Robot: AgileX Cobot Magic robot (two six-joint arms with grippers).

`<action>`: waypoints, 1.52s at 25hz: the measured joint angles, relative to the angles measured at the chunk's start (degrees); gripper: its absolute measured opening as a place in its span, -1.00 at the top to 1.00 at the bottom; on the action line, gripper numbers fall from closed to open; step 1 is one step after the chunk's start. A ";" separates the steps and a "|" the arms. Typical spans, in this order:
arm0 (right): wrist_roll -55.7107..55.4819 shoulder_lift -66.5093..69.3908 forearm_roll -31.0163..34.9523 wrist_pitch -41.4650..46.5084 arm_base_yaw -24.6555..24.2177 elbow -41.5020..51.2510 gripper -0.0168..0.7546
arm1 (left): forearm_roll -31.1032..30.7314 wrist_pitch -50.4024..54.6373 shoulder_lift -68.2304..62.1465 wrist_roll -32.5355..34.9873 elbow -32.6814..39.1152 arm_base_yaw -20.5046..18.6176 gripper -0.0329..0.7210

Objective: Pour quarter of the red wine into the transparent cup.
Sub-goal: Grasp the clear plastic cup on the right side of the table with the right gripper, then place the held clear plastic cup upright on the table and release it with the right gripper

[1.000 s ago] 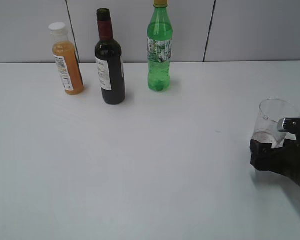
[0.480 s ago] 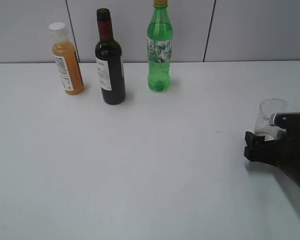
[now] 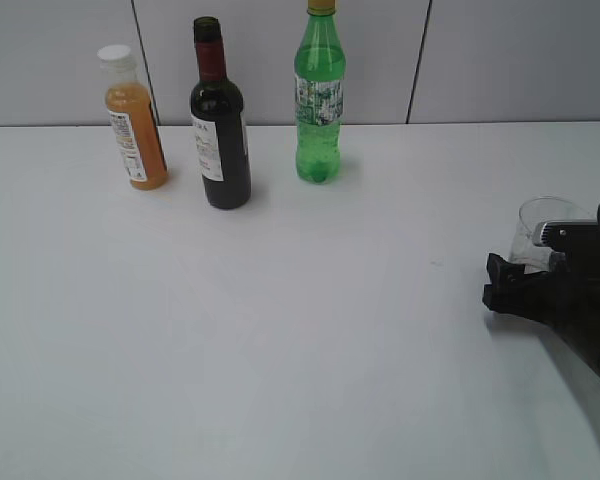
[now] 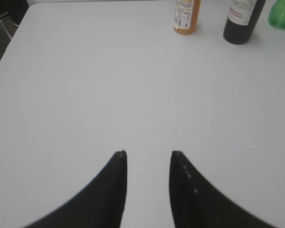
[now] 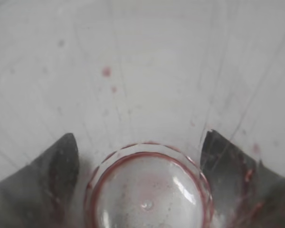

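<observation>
The red wine (image 3: 219,140) stands upright in its dark bottle at the upper left of the exterior view, between an orange juice bottle (image 3: 135,125) and a green soda bottle (image 3: 320,100), well apart from the transparent cup (image 3: 538,228) at the right edge of the white desk (image 3: 280,330). The right tool (image 3: 525,272) sits spread wide around the cup's base, its fingers (image 5: 52,166) flanking the pink-stained bottom, while the left tool (image 4: 147,154) hangs partly open over bare desk, gripping nothing.
</observation>
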State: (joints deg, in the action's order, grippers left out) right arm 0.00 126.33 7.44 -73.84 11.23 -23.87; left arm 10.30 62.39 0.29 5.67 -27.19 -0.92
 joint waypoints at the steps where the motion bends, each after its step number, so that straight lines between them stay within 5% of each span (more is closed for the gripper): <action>1: 0.00 0.06 0.00 -0.06 0.00 -0.02 -0.68 | 0.00 0.00 0.00 0.00 0.00 0.00 0.28; 15: 0.00 -1.96 -0.82 1.93 0.00 -0.02 -0.48 | 0.00 0.00 0.00 0.00 0.00 0.00 0.28; 22: 0.00 -6.85 -7.44 3.86 0.00 -0.02 -0.48 | 0.00 0.00 0.00 0.00 0.00 0.00 0.28; 28: -1.69 -9.72 -22.02 4.34 0.00 -1.91 -0.48 | 0.00 0.00 0.00 0.00 0.00 0.00 0.28; 38: -18.84 -10.24 -58.65 11.11 0.18 -18.26 -0.48 | 0.00 0.00 0.00 0.00 0.00 0.00 0.28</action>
State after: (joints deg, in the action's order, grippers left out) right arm -18.84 116.10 -51.21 -62.73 11.41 -42.13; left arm 10.30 62.39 0.29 5.67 -27.19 -0.92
